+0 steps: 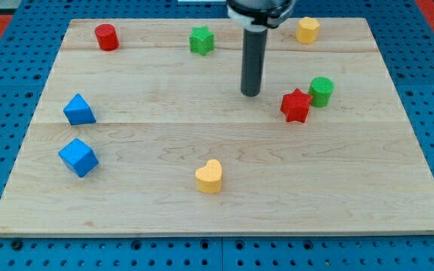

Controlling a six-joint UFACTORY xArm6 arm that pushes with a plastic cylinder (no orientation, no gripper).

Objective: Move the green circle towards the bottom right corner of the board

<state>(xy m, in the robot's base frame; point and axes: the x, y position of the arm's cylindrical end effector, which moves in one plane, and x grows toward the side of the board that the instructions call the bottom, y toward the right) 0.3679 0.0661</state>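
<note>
The green circle (pixel 322 91) is a short green cylinder at the view's right, a little above the board's middle height. It touches or nearly touches the red star (pixel 296 105) on its lower left. My tip (pixel 251 93) stands on the board left of both, about a block's width from the red star and clear of every block.
A green star (pixel 201 40), a red cylinder (pixel 107 36) and a yellow hexagon (pixel 307 30) sit along the view's top. A blue triangle (pixel 78 110) and a blue cube (pixel 77 156) are at the left. A yellow heart (pixel 209 176) lies at bottom middle on the wooden board (pixel 368 196).
</note>
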